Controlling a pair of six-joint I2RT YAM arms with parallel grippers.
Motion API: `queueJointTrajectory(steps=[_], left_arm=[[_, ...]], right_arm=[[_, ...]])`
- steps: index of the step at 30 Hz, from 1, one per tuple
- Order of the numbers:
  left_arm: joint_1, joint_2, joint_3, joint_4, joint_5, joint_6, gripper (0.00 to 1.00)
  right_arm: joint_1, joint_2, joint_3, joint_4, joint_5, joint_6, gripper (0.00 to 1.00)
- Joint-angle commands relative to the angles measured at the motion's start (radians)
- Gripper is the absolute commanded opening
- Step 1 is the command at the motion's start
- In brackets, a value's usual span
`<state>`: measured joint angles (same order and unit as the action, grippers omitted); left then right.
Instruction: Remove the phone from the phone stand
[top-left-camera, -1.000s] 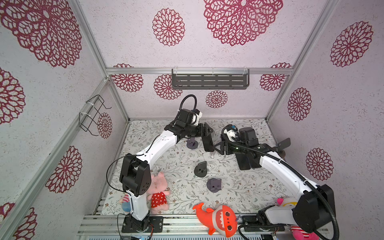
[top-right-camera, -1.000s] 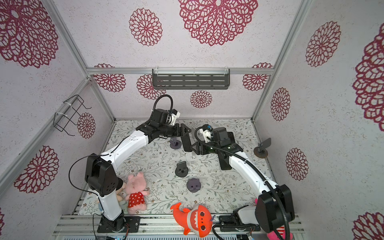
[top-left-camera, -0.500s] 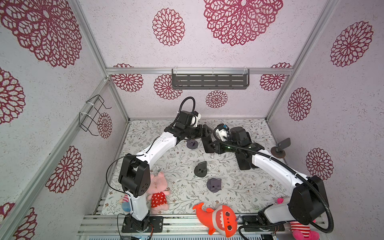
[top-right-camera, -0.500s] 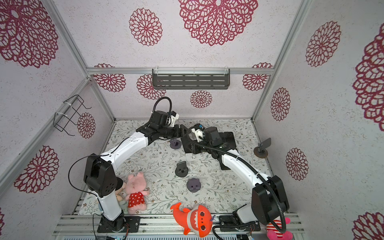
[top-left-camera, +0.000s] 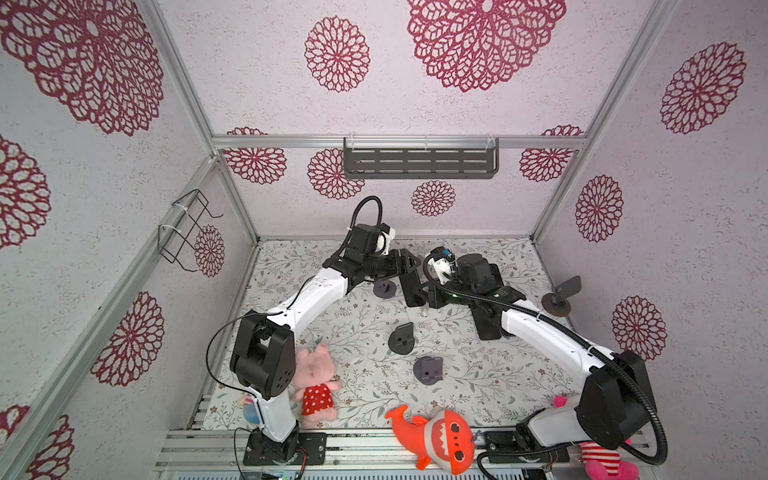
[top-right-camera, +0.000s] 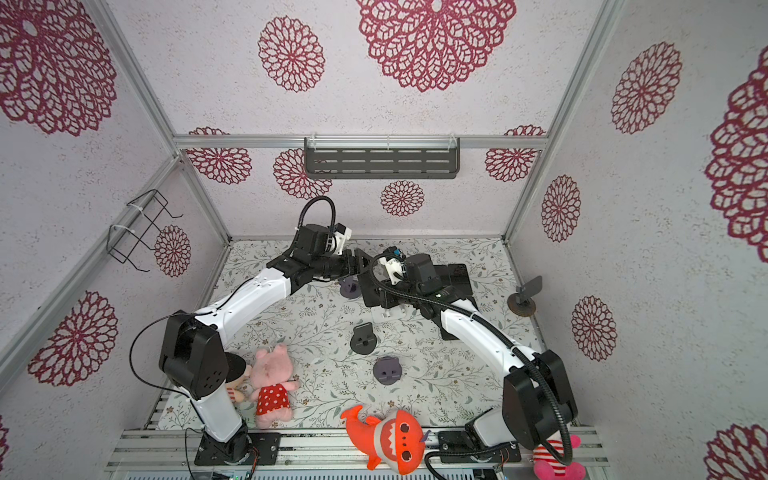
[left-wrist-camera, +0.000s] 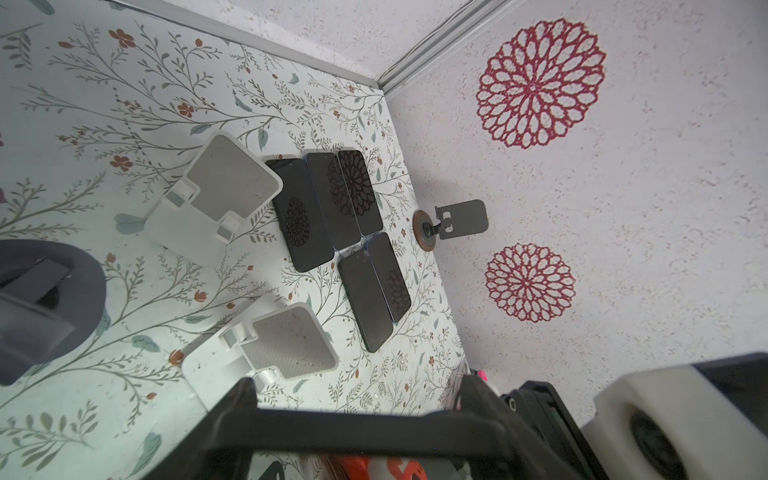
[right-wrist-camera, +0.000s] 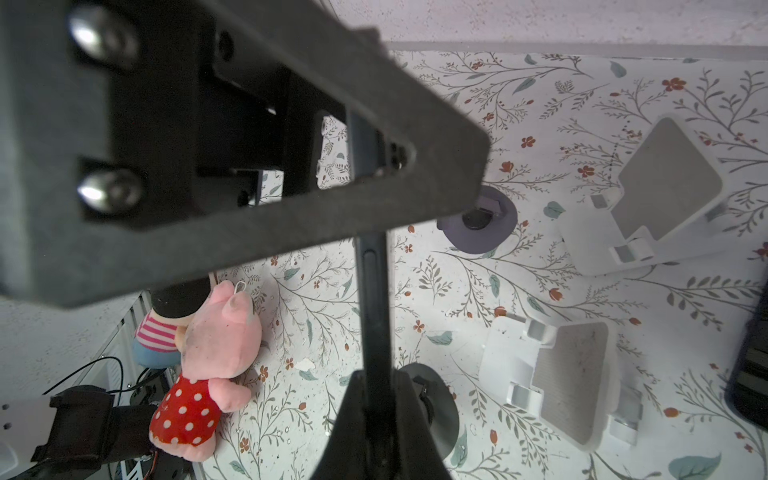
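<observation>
**Handover above the desk, read left to right.**

Left pincer: the jaws stand wide, with one finger on each long edge of the phone. The phone hangs clear of the desk between the two pincers and rests on no stand.

Right pincer: the jaws are closed tight across the phone's thin side, seen edge-on in the right wrist view. The phone is thus in a double grip. The step in hand is judged to be its passing from left to right.

To do it well, the left pincer should let go only once the right grip is firm. It should open straight outward, so that neither finger drags the slab askew. The right grip appears to sit near one end, so the free length may swing, and a slow, level carry suits it. A likely resting place is the group of five phones lying flat beyond the right pincer.

Materials and shapes:
- **Phone:** a thin, rigid, dark slab. The lying phones show glossy faces that mirror the wall rosettes, so it is probably slippery under hard pads.
- **White phone stands:** two, below the pincers, of matt plastic with tilted plates and hooked lips. Both are empty.
- **Round dark stands:** low, slotted discs.
- **Plate stand:** well to the right of the right pincer, on a rust-brown disc.
</observation>
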<state>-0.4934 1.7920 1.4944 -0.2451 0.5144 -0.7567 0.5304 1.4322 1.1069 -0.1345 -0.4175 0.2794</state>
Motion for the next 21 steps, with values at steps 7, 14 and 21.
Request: queueJointTrajectory(steps=[7, 14, 21], left_arm=[[0.072, -0.133, -0.175, 0.388, 0.127, -0.137, 0.97], [0.129, -0.206, -0.383, 0.738, 0.197, -0.203, 0.94], [0.139, -0.155, -0.458, 1.041, 0.311, -0.302, 0.81]], right_arm=[[-0.045, -0.036, 0.041, 0.029, -0.072, 0.065, 0.00], [-0.138, -0.075, 0.035, 0.046, -0.223, 0.104, 0.00], [-0.208, -0.062, 0.069, 0.029, -0.459, 0.134, 0.00]])
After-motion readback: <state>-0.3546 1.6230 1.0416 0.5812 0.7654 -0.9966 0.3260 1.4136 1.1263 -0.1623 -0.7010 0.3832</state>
